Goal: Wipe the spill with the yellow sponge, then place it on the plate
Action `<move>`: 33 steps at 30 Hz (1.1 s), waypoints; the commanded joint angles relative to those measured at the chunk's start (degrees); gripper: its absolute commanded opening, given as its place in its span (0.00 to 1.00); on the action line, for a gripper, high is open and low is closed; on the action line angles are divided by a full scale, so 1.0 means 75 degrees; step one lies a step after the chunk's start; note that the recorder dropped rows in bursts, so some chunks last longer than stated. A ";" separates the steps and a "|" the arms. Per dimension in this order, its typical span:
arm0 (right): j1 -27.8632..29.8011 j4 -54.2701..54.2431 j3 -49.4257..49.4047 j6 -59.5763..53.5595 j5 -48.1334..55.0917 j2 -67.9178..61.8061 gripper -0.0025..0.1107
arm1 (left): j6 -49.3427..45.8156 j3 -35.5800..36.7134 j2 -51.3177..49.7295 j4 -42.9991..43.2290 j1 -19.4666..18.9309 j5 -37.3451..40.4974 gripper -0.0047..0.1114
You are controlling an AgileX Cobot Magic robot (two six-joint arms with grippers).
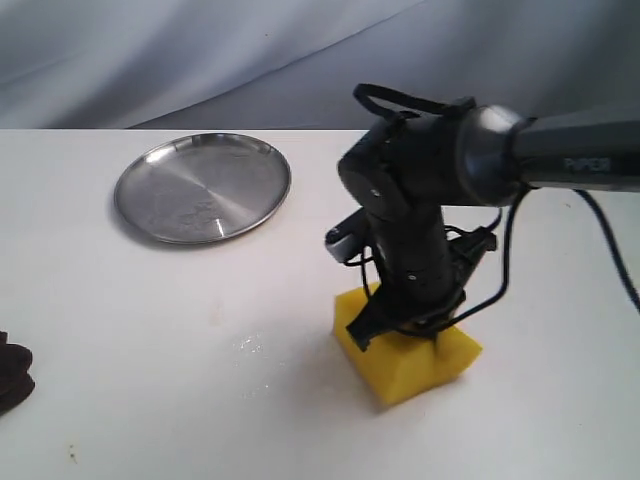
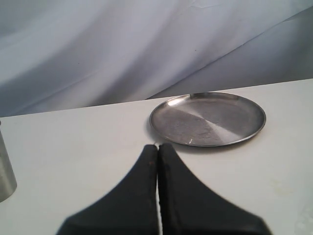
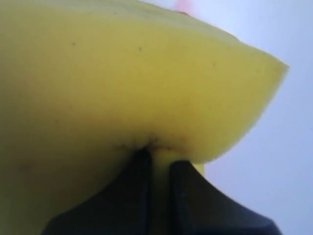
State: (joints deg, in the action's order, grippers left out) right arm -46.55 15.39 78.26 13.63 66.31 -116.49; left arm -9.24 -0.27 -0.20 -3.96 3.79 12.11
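Note:
The yellow sponge (image 1: 410, 360) rests on the white table right of centre, and my right gripper (image 1: 400, 332) presses down into it, shut on its foam. Up close the sponge (image 3: 122, 78) fills the right wrist view, pinched between the two black fingers (image 3: 134, 191). A faint watery smear of the spill (image 1: 250, 347) glints on the table just left of the sponge. The silver plate (image 1: 203, 187) lies at the back left, holding nothing. My left gripper (image 2: 158, 147) is shut on nothing and points at the plate (image 2: 208, 119); only its dark edge (image 1: 12, 370) shows at the exterior view's left border.
A grey cloth backdrop hangs behind the table. A silver metal cylinder (image 2: 5, 171) stands at the edge of the left wrist view. A pink streak (image 3: 182, 6) shows beyond the sponge.

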 commanded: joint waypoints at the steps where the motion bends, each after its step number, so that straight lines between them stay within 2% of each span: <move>1: 0.0134 -0.0065 -0.1430 0.0096 -0.0552 0.0794 0.02 | 0.0013 0.0036 0.0026 0.0002 0.0022 -0.0045 0.04; 4: -0.0395 -0.1084 -0.1993 -0.0450 -0.1138 0.1102 0.02 | 0.0013 0.0036 0.0026 0.0002 0.0022 -0.0045 0.04; 7: -0.1386 -0.1680 -0.1956 -0.0650 -0.1996 0.1083 0.02 | 0.0013 0.0036 0.0026 0.0002 0.0022 -0.0045 0.04; 10: -0.2135 -0.1896 -0.1145 -0.0650 -0.2364 0.0754 0.02 | 0.0013 0.0036 0.0026 0.0002 0.0022 -0.0045 0.04; 12: -0.2346 -0.1912 -0.0208 -0.0716 -0.2282 0.0187 0.02 | 0.0013 0.0036 0.0026 0.0002 0.0022 -0.0045 0.04; 16: -0.2219 -0.1997 0.1860 -0.1015 -0.2282 -0.0789 0.02 | 0.0013 0.0036 0.0026 0.0002 0.0022 -0.0045 0.04; 21: -0.1406 -0.1997 0.3981 -0.0872 -0.3790 -0.0848 0.02 | 0.0013 0.0036 0.0026 0.0002 0.0022 -0.0045 0.04; 33: 0.0455 -0.2419 0.6015 -0.0530 -0.4422 -0.1926 0.02 | 0.0013 0.0036 0.0026 0.0002 0.0022 -0.0045 0.04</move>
State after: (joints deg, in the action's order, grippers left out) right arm -45.41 0.00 120.38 9.17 34.12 -127.90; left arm -9.24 -0.27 -0.20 -3.96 3.79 12.11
